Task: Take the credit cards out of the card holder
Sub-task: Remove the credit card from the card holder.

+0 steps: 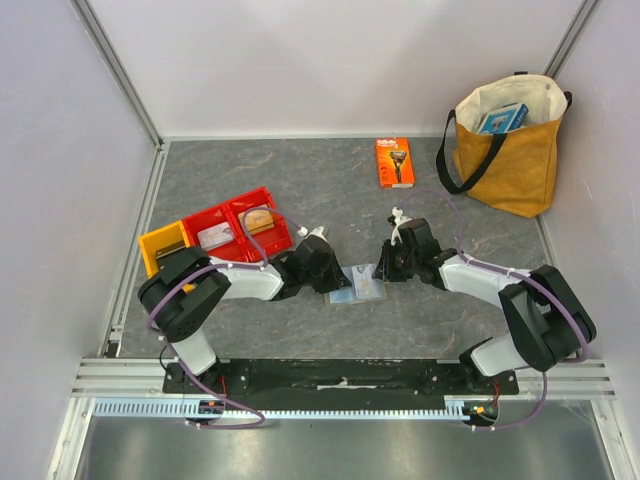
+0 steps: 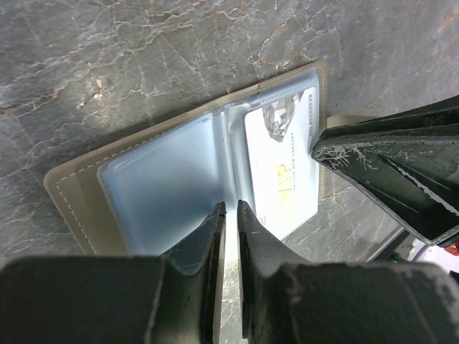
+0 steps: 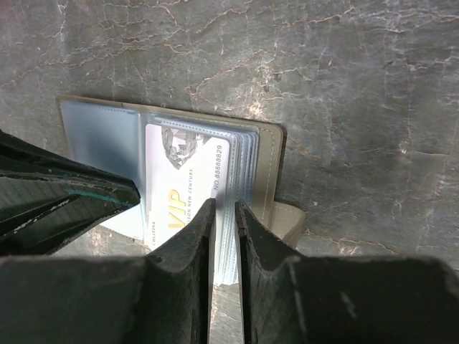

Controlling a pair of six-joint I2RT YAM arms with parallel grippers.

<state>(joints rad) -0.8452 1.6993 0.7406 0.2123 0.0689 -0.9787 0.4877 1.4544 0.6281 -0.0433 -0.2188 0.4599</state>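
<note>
The khaki card holder [image 1: 358, 285] lies open on the table between both arms, its light blue clear sleeves facing up [image 2: 165, 186]. A white credit card [image 2: 283, 172] with gold VIP lettering sits in the right-hand sleeve [image 3: 179, 186]. My left gripper [image 1: 335, 278] is at the middle of the centre fold [image 2: 229, 208], jaws almost together with what looks like a thin sleeve edge between them. My right gripper [image 1: 383, 268] has its jaws nearly closed around the sleeve edges beside the card [image 3: 225, 204]. The wallet's closing tab [image 3: 287, 218] sticks out to the right.
An orange razor package [image 1: 394, 162] lies at the back centre. A tan bag [image 1: 505, 150] stands at the back right. Red bins [image 1: 235, 225] and a yellow bin [image 1: 162, 245] sit behind the left arm. White walls enclose the table.
</note>
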